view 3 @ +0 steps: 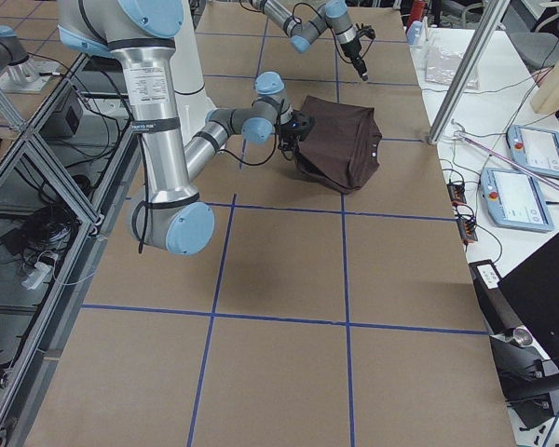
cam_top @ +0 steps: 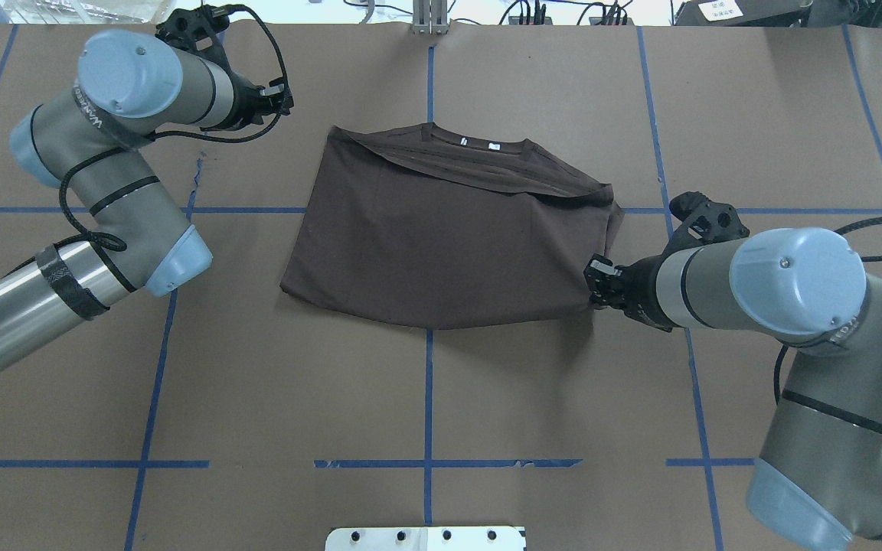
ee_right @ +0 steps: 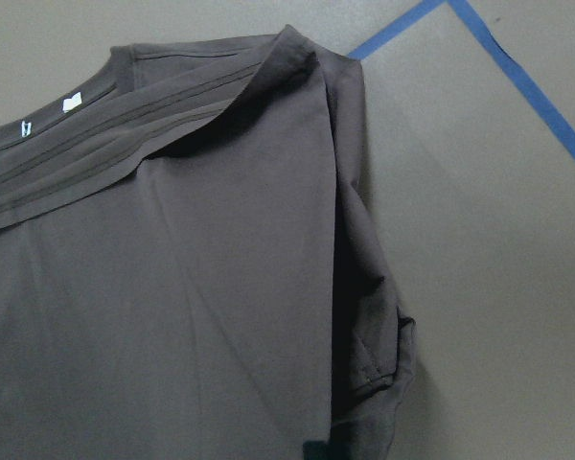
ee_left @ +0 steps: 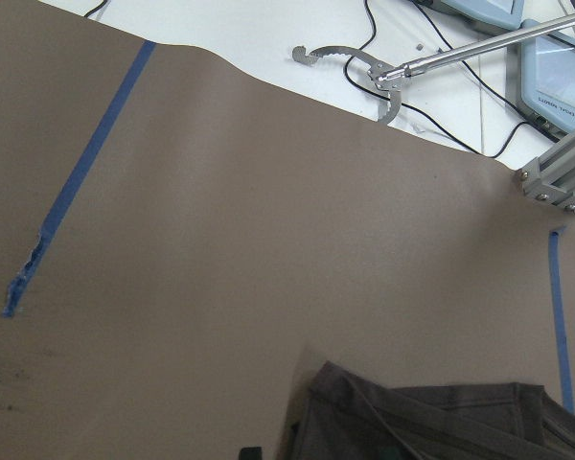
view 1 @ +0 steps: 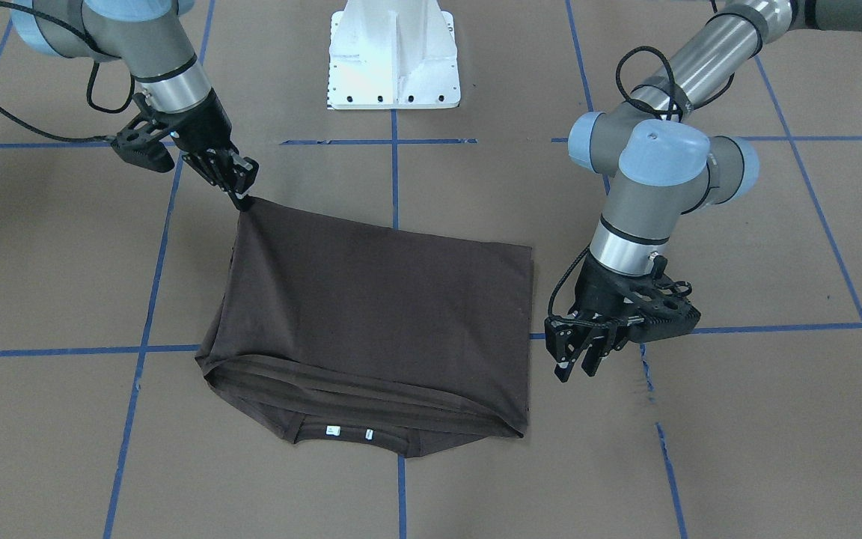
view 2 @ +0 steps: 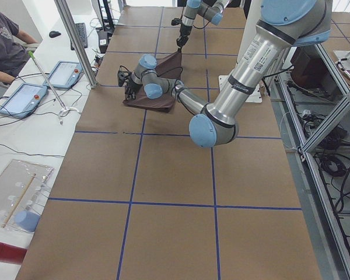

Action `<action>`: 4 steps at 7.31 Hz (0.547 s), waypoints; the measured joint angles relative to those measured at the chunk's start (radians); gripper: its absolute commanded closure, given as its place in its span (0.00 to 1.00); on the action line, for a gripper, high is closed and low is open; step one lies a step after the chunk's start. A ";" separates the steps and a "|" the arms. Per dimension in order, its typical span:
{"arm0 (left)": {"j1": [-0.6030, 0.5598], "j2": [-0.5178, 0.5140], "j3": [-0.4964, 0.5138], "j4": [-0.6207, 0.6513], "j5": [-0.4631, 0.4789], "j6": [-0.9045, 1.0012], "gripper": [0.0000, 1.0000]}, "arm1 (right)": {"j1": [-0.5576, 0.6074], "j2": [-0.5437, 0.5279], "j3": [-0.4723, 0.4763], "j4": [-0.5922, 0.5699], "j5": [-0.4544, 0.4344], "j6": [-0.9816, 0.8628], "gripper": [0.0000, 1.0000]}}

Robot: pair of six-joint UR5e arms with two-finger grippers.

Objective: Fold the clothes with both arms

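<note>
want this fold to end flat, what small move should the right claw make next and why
Probably lower and open the right claw: it pinches a raised corner of the shirt, while the left claw hangs open, off the cloth.

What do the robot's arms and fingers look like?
The left arm and right arm are silver tubes with grey joints and light blue round caps. Some joints carry small white lettering. Black cables loop along them. The left gripper and right gripper are black, each with two slim fingers.
</note>
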 measured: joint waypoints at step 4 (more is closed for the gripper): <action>0.016 0.011 -0.059 0.010 -0.010 -0.051 0.50 | -0.194 -0.165 0.106 -0.089 -0.061 0.054 1.00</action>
